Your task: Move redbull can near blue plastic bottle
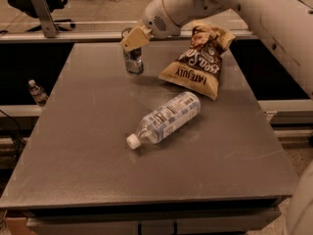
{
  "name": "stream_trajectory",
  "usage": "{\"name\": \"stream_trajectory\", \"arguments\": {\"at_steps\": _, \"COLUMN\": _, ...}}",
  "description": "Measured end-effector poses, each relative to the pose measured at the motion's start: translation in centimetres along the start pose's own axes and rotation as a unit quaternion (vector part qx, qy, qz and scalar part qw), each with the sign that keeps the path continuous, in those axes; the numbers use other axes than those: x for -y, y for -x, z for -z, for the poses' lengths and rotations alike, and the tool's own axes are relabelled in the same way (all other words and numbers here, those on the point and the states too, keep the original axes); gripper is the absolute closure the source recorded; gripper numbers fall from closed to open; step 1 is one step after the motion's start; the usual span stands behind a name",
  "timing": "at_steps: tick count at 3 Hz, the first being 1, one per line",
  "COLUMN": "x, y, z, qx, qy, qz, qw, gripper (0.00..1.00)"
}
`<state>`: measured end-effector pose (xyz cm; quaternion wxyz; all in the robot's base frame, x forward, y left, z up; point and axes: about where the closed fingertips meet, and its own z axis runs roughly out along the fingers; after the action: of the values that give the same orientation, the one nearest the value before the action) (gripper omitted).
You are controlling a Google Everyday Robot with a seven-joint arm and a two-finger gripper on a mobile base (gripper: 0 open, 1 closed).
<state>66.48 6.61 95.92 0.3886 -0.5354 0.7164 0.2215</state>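
Carrying the can (133,61) is the step I read here, grasp confirmed. The claw (134,39) sits right at the can's top, far-left part of the bench (73,160). It's clamped on the can. The can stands upright: slim, silver with dark blue panels, top partly hidden by the claw. The bottle (166,119) lies on its side mid-bench, white cap toward the near left, well apart from the can. A chip bag (195,65) sits just right of the can. Next move, my call: keep a firm grip, lift clear of the bag, bring the can toward the near side and set it upright beside the bottle without nudging it. On its side, the bottle would likely roll.
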Motion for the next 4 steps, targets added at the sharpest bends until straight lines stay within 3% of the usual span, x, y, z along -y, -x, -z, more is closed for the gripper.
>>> {"name": "stream_trajectory", "arguments": {"at_steps": 1, "x": -1.7, "y": -2.7, "z": 2.7, "qx": -0.033, "qy": 0.008, "qz": -0.041, "qw": 0.9986, "gripper": 1.0}}
{"name": "stream_trajectory", "arguments": {"at_steps": 2, "x": -3.7, "y": -5.1, "z": 4.5, "qx": -0.066, "qy": 0.024, "qz": -0.076, "qw": 0.9946, "gripper": 1.0}}
{"name": "stream_trajectory", "arguments": {"at_steps": 4, "x": -6.0, "y": -8.8, "z": 6.9, "qx": -0.095, "qy": 0.019, "qz": -0.127, "qw": 0.9872, "gripper": 1.0}}
